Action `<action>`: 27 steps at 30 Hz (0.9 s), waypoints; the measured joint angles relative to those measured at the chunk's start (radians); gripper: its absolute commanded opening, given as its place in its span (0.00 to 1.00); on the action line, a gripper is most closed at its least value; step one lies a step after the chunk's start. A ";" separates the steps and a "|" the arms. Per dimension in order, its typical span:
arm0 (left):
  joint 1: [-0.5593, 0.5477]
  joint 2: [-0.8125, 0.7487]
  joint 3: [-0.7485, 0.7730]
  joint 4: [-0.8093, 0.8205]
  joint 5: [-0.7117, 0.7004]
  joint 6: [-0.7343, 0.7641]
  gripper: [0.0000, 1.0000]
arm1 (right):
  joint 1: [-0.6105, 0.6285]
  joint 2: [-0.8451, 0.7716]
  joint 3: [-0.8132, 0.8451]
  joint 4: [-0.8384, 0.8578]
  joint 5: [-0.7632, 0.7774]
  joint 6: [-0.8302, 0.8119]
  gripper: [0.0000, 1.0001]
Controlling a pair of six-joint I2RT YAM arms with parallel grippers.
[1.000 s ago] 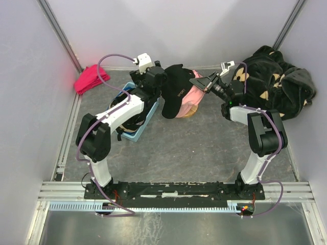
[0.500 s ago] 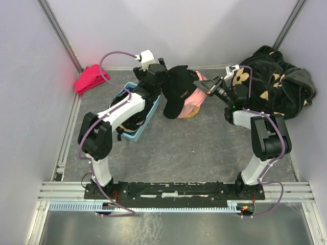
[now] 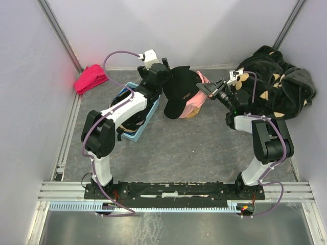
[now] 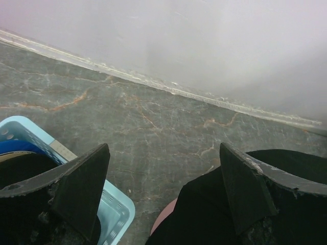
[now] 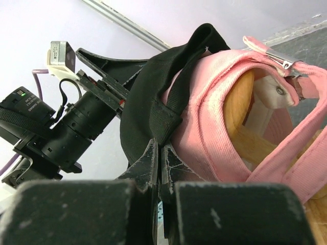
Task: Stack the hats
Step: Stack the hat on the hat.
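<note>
Top external shows the black cap (image 3: 179, 93) seated over the pink cap (image 3: 198, 102) and tan wooden form (image 3: 190, 114) at the far middle of the worktop (image 3: 179, 148), so this placing looks nearly done. The right gripper (image 5: 159, 152) is pinched shut on the black cap's rear edge, while the left gripper (image 4: 163, 149) gapes wide and empty just left of the pile. Next, the right should probably release without dragging the cap off.

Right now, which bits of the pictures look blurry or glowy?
Top view: the red cloth throws a pink glow on the wall beside it. Left wrist view: the left fingers are dark and fuzzy-edged, the table top between them clear. Right wrist view: the pink hat and black hat look sharp, the right fingers close to the lens blurry.
</note>
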 measured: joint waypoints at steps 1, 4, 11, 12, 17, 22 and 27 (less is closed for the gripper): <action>0.000 0.002 0.002 0.000 0.008 0.000 0.91 | -0.002 -0.002 -0.006 0.003 0.004 0.000 0.01; 0.000 0.003 0.003 0.001 0.044 0.000 0.88 | -0.005 -0.010 -0.027 0.016 0.023 0.000 0.01; 0.000 0.006 0.021 0.032 0.149 0.000 0.84 | -0.014 -0.017 -0.056 0.034 0.054 0.000 0.02; 0.000 0.009 0.027 0.037 0.162 0.000 0.83 | -0.016 -0.017 -0.058 0.036 0.058 0.000 0.02; 0.000 0.032 0.053 0.045 0.232 0.000 0.80 | -0.019 0.003 -0.058 0.066 0.063 0.011 0.08; 0.000 0.067 0.089 0.044 0.271 0.001 0.80 | -0.008 0.018 -0.033 0.056 0.070 -0.005 0.19; -0.002 0.079 0.089 0.043 0.292 0.001 0.80 | 0.011 0.007 0.009 -0.022 0.093 -0.072 0.33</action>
